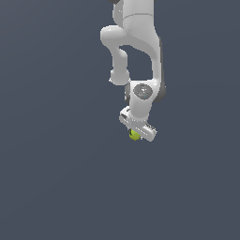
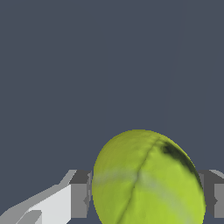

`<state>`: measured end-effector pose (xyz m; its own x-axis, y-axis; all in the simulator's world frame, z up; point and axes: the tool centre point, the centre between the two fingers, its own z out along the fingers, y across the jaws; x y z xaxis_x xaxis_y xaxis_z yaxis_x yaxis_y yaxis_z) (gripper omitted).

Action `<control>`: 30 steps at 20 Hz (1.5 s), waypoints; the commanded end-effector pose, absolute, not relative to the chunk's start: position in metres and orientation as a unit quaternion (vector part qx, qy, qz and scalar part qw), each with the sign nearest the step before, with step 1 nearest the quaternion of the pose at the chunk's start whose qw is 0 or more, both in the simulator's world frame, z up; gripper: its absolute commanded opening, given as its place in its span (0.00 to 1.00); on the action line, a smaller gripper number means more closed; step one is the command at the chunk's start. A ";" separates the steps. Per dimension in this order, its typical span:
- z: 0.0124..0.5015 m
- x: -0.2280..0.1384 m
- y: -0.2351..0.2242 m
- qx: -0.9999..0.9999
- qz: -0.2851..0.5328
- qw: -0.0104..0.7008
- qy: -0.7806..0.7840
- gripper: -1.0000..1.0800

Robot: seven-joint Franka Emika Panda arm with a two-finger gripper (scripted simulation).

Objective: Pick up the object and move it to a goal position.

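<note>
The object is a small yellow-green ball [image 1: 135,135] with a faint pale band and a dark seam; it fills much of the wrist view [image 2: 148,179]. My white gripper [image 1: 136,133] points down and is shut on the ball. In the wrist view one grey fingertip [image 2: 79,194] presses on one side of the ball and the other fingertip [image 2: 213,192] on the opposite side. In the exterior view the hand covers most of the ball, and only its lower part shows below the hand.
A plain dark grey-blue surface [image 1: 56,178] fills both views. The white arm [image 1: 136,42] comes down from the top of the exterior view. No goal marker shows.
</note>
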<state>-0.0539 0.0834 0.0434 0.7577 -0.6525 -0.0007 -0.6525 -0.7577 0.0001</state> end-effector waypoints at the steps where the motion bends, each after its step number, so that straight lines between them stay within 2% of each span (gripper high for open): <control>1: 0.048 -0.051 0.082 -0.937 -0.001 0.001 0.348 0.00; 11: 0.098 -0.027 0.067 -0.937 -0.001 0.000 0.348 0.00; 30: 0.259 0.054 0.021 -0.937 0.000 0.000 0.349 0.00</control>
<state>0.0478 0.0241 0.2469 0.7567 -0.6537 0.0007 -0.6537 -0.7567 0.0002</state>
